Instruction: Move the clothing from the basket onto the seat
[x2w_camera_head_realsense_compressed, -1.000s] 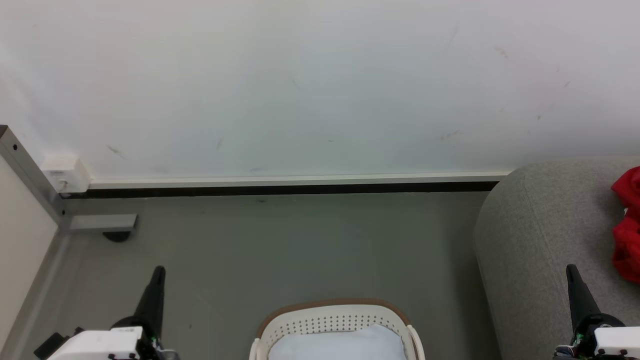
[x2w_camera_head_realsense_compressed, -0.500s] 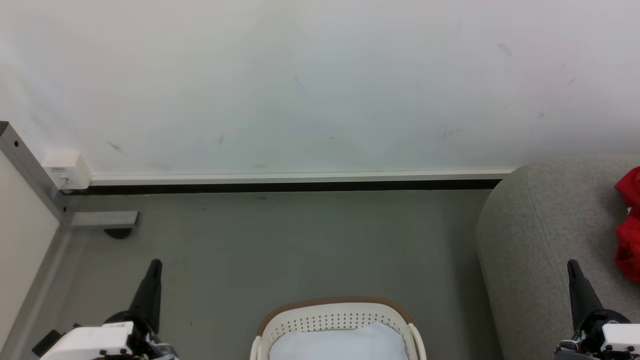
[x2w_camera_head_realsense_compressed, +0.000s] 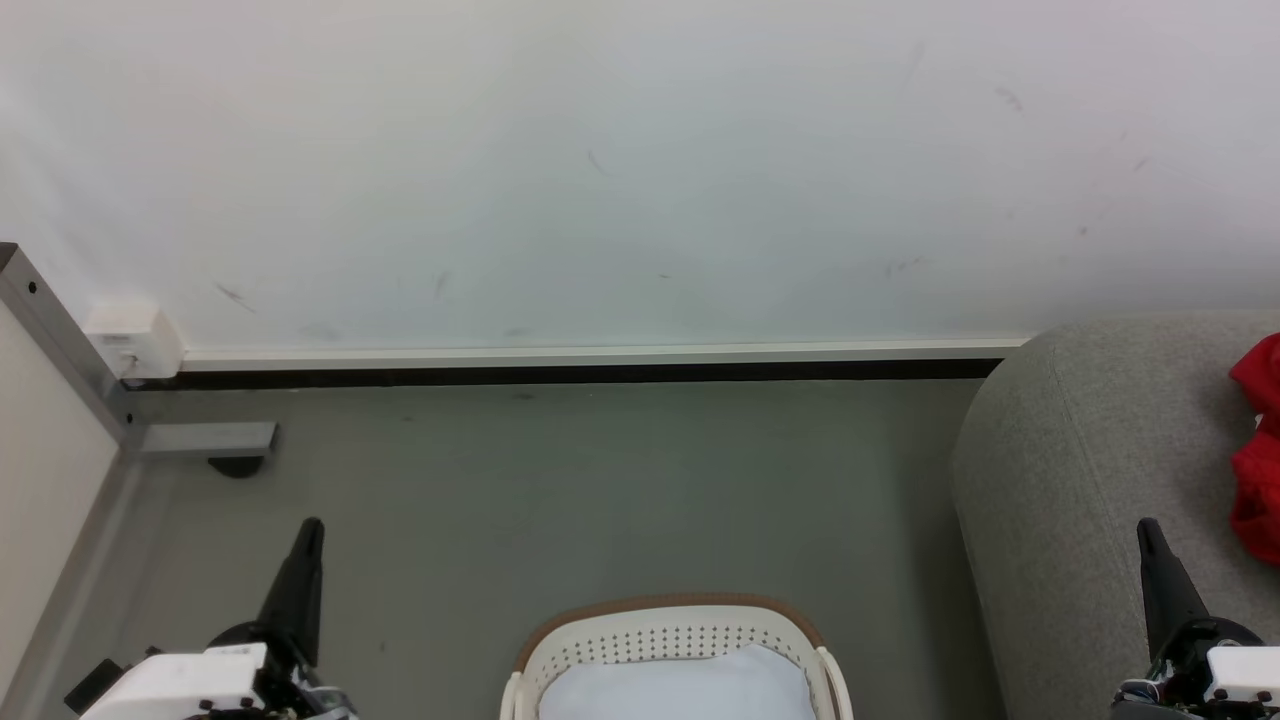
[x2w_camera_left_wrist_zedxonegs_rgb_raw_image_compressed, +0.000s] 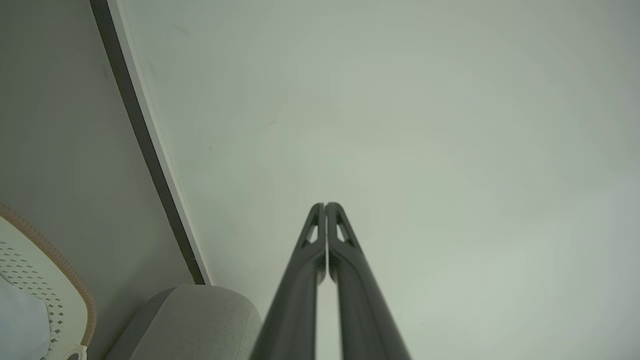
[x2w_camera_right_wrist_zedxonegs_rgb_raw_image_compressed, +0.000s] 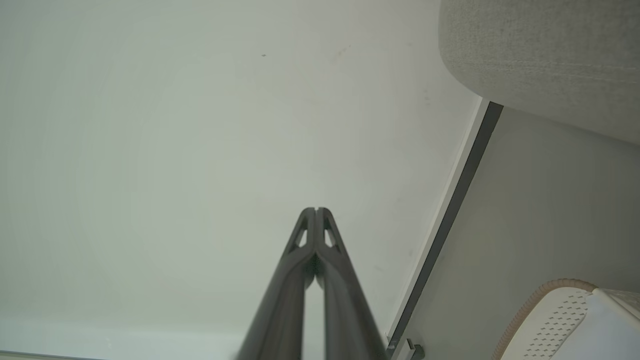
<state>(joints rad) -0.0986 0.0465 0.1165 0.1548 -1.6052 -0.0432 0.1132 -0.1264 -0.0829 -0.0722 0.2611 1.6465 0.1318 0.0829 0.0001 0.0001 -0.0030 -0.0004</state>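
The red clothing (x2w_camera_head_realsense_compressed: 1258, 450) lies bunched on the grey seat (x2w_camera_head_realsense_compressed: 1080, 450) at the right edge of the head view. The cream basket (x2w_camera_head_realsense_compressed: 665, 603) with its brown rim stands on the floor at bottom centre and holds a pale bluish-white fabric (x2w_camera_head_realsense_compressed: 675, 690). My left gripper (x2w_camera_head_realsense_compressed: 312, 528) is shut and empty, hanging over the floor left of the basket. My right gripper (x2w_camera_head_realsense_compressed: 1147, 527) is shut and empty over the seat's front part, left of the clothing. In the wrist views, the left gripper (x2w_camera_left_wrist_zedxonegs_rgb_raw_image_compressed: 325, 205) and the right gripper (x2w_camera_right_wrist_zedxonegs_rgb_raw_image_compressed: 316, 210) each have their fingers pressed together and point at the white wall.
A white wall (x2w_camera_head_realsense_compressed: 600, 180) with a dark skirting strip (x2w_camera_head_realsense_compressed: 560, 377) runs across the back. A metal frame post (x2w_camera_head_realsense_compressed: 60, 340) and its foot (x2w_camera_head_realsense_compressed: 205, 440) stand at the left. The grey floor (x2w_camera_head_realsense_compressed: 600, 490) lies between the basket and the wall. The basket (x2w_camera_left_wrist_zedxonegs_rgb_raw_image_compressed: 35, 270) and the seat (x2w_camera_left_wrist_zedxonegs_rgb_raw_image_compressed: 195, 320) lie at the left wrist view's lower left, and the seat (x2w_camera_right_wrist_zedxonegs_rgb_raw_image_compressed: 540, 45) and the basket (x2w_camera_right_wrist_zedxonegs_rgb_raw_image_compressed: 560, 310) at the right wrist view's right.
The head view has shifted slightly, so the camera moved a little. Both grippers stay shut and the clothing, basket and seat have not moved.
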